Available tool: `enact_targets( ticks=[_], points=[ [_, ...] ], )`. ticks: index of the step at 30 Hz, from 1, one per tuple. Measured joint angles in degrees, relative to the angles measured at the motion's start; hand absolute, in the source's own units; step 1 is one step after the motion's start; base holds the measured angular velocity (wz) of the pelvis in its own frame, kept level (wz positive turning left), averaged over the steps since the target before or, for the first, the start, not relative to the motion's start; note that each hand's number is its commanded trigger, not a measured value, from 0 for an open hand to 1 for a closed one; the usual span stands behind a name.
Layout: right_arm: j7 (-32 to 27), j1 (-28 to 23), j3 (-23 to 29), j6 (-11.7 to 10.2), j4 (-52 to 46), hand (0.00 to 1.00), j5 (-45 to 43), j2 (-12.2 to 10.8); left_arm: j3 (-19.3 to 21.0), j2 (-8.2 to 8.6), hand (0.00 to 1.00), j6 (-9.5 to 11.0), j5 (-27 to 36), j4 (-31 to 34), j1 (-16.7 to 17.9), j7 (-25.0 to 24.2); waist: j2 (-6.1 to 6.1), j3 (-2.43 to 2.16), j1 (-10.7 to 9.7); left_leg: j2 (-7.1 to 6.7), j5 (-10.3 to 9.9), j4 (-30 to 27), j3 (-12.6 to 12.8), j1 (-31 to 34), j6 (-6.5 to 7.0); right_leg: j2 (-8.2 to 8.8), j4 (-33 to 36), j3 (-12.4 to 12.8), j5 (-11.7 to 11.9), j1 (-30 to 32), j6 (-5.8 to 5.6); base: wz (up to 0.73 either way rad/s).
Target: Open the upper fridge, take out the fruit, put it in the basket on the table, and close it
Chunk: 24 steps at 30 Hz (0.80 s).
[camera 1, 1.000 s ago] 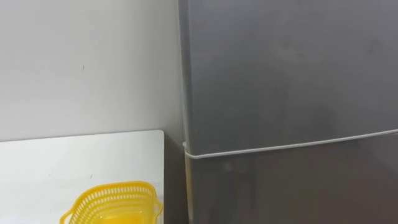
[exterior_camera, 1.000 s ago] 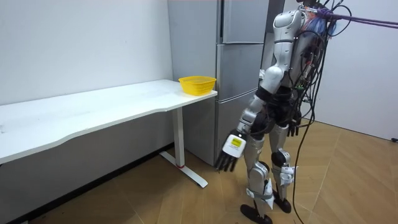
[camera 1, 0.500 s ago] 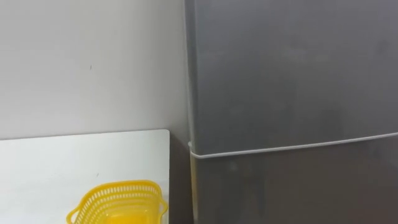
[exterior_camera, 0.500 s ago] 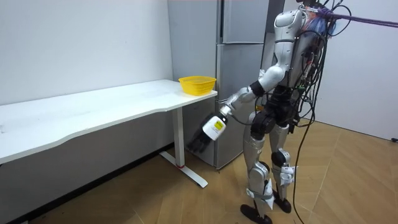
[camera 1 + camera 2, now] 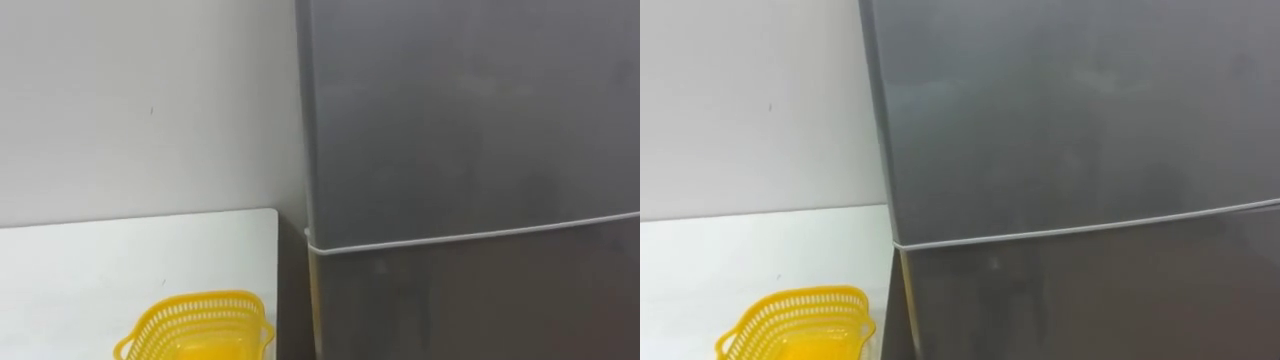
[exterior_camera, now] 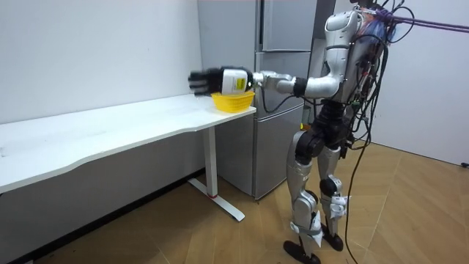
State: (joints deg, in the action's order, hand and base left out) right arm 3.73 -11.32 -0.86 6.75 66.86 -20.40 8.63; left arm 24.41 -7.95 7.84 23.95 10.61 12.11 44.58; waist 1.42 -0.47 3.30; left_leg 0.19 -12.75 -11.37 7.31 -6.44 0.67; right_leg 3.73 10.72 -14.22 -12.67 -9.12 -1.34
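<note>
A grey fridge (image 5: 470, 110) rises straight ahead of me, its upper and lower doors both closed and parted by a thin pale seam (image 5: 470, 238). The room view has me standing before the fridge (image 6: 282, 44), near the table's end. My left forearm reaches out at elbow height toward the room view's left. Its hand (image 6: 209, 79) hovers in front of the yellow basket (image 6: 233, 100) in that view, with loose fingers and holds nothing. Low by my hip on the far side hangs my right hand (image 6: 346, 152).
A white table (image 5: 100, 260) stands against the wall, left of the fridge. The yellow mesh basket (image 5: 195, 325) sits at its end nearest the fridge. Wood floor lies behind me in the room view.
My left forearm has swung up from beside my thigh to elbow height, the hand now in front of the basket in the room view. The eye view has shifted a little; the fridge doors stay closed.
</note>
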Motion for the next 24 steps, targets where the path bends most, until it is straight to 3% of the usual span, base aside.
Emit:
enact_targets(
  ticks=[4, 6, 9, 14, 19, 24],
  points=[
    [1.7, -0.1, 0.0, -0.4, -0.1, 0.00, -0.4, 0.0, -1.7, -2.62, 0.00, 0.2, 0.2, 7.7, -1.3, -5.1, -0.04, 0.17, -0.5, -0.11, 0.0, -0.4, -0.8, 0.7, 0.01, 0.05, -0.1, -0.5, 0.0, 0.0, 0.00, 0.10],
    [3.1, 0.2, 0.1, -0.4, -0.5, 0.00, -1.3, 0.2, -2.8, -4.43, 0.00, 0.2, 0.2, 10.7, -2.4, -9.3, 0.18, 0.54, -1.4, -0.13, 0.0, -0.4, -1.4, 0.9, 0.02, 0.05, -0.2, -0.7, 0.0, 0.0, -0.01, 0.11],
    [3.4, 0.6, 0.5, -0.4, -0.4, 0.00, -2.4, 0.4, -4.3, -4.48, 0.00, 0.1, 1.0, 13.5, -3.1, -15.0, 0.62, 0.92, -1.9, -0.14, 0.0, -0.5, -1.4, 1.4, 0.02, 0.01, -0.5, -0.4, 0.0, 0.2, -0.01, 0.02],
    [4.1, 1.3, 0.9, 0.1, -0.2, 0.00, -4.1, 0.6, -7.5, -4.48, 0.00, -1.7, 2.9, 14.6, -6.3, -26.1, 1.12, 0.74, -2.9, -0.14, 0.0, -1.2, -1.5, 2.3, 0.01, -0.04, -1.0, -1.0, 0.0, 0.4, -0.01, 0.06],
    [5.7, 2.0, 1.0, 0.2, 0.2, 0.00, -5.1, 0.9, -10.1, -4.83, 0.00, -4.2, 5.9, 17.2, -10.3, -36.7, 1.34, 0.66, -3.0, -0.12, 0.0, -1.4, -1.2, 2.5, -0.01, -0.11, -1.0, -0.1, 0.0, 1.0, 0.00, -0.04],
    [5.9, 1.6, 1.1, 0.4, 0.5, 0.00, -5.0, 1.1, -11.2, -8.96, 0.00, -6.8, 11.2, 17.5, -16.2, -47.4, 1.97, 0.73, -3.4, -0.04, 0.0, -1.3, -1.0, 2.7, -0.01, -0.04, -0.9, 0.1, 0.0, 1.3, 0.00, 0.00]
  ],
)
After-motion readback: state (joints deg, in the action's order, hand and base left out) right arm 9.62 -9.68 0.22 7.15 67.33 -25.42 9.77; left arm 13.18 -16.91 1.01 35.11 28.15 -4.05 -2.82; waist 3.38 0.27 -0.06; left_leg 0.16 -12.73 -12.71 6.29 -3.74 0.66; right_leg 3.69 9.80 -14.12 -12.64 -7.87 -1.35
